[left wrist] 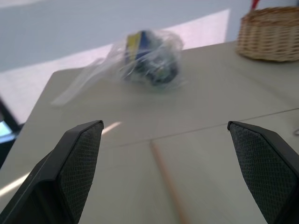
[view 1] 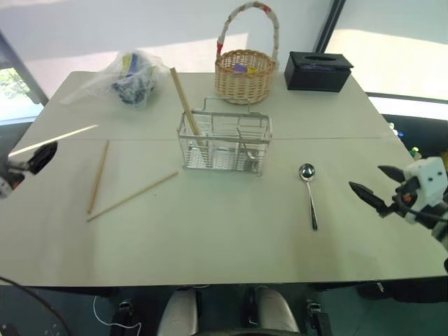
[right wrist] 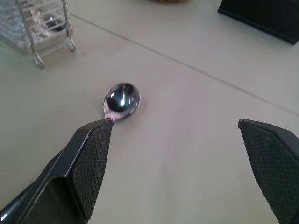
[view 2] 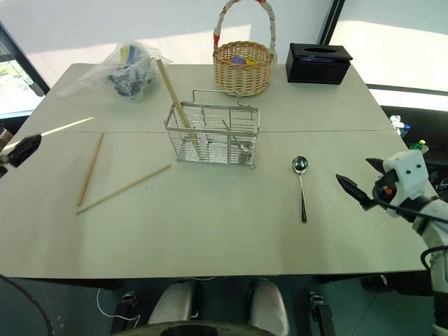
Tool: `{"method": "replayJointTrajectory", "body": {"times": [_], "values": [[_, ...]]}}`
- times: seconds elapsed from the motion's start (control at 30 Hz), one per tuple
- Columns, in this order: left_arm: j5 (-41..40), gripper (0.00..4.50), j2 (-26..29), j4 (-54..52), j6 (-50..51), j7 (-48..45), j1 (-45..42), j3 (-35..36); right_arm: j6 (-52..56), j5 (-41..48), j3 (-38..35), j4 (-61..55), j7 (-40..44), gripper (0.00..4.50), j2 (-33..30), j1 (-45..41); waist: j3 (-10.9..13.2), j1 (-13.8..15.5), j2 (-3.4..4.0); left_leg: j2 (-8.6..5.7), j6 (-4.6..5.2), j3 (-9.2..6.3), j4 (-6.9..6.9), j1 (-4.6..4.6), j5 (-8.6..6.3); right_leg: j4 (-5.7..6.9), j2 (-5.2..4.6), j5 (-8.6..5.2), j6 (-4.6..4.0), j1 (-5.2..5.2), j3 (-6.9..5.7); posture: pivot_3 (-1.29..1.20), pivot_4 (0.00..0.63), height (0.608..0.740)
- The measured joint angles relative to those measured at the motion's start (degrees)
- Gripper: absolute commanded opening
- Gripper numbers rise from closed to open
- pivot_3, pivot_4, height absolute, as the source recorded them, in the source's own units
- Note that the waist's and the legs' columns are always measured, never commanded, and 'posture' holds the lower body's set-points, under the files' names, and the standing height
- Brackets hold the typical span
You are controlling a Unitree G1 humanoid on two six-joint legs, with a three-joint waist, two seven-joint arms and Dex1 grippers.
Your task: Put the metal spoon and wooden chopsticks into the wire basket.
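The metal spoon (view 1: 309,191) is laid flat on the table (view 1: 231,245), to the right of the wire basket (view 1: 224,145) and apart from it. Its long axis runs near-to-far: the bowl is pointed toward the far edge, the handle toward the robot, slightly angled to the right.

Wooden chopsticks are seen in three spots. One pair (view 1: 186,105) is stood in the basket's left compartment, leaned with its top tipped to the far left, well above the rim. One loose stick (view 1: 98,176) is laid on the table left of the basket, near-to-far, its far end tilted slightly right. Another loose stick (view 1: 132,197) is laid diagonally, its far end pointed right toward the basket's near-left corner, its near end close to the first stick's near end.

The left gripper (left wrist: 166,172) is held above the table's left side with fingers spread wide, nothing between them. The right gripper (right wrist: 182,163) is held off the right of the spoon, fingers spread wide and empty; in the right wrist view the spoon's bowl is seen just beyond one fingertip.

Behind the basket, a wicker basket (view 1: 243,73), a black tissue box (view 1: 317,71) and a plastic bag (view 1: 129,78) are seen.
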Motion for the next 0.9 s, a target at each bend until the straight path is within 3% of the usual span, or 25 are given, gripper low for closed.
{"method": "replayJointTrajectory", "body": {"times": [0.2, 0.47, 0.6, 0.9], "values": [[-5.1, 4.50, 4.1, -6.2, 5.7, -13.2, -10.8, -16.8, 17.3, 1.9, 7.2, -5.6, -6.0, 4.44, -0.6, -9.5, 0.0, -0.1, -0.01, -0.02, 0.01, 0.06, -0.03, -0.16, 0.02, 0.10, 0.01, 0.01, -0.01, -0.12, 0.05, 0.00, 0.150, 0.712], [-9.0, 4.50, 6.9, -9.9, 9.0, -29.0, -18.7, -28.6, 45.7, 5.1, 12.2, -12.8, -20.1, 4.44, 9.6, -17.3, 0.0, 0.0, -0.05, -0.04, 0.03, -0.09, -0.03, -0.42, 0.03, 0.19, 0.09, 0.00, -0.04, -0.32, 0.04, 0.00, 0.150, 0.712], [-6.3, 4.50, 5.9, -7.1, 7.5, -31.1, -22.2, -32.3, 50.7, 4.5, 14.2, -12.3, -22.9, 4.44, 11.1, -17.8, 0.0, 0.0, -0.03, -0.10, 0.04, -0.15, 0.21, -0.64, 0.03, 0.13, 0.07, -0.02, -0.06, -0.34, 0.04, 0.00, 0.150, 0.712], [-4.8, 4.50, 4.1, -5.8, 7.9, -31.8, -24.4, -33.4, 53.0, 3.5, 15.6, -9.0, -25.1, 4.44, 14.9, -18.4, 0.1, -0.2, -0.12, -0.09, 0.05, -0.24, 0.22, -0.64, 0.03, 0.27, 0.13, 0.09, 0.15, -0.39, 0.04, 0.00, 0.150, 0.712]]}}
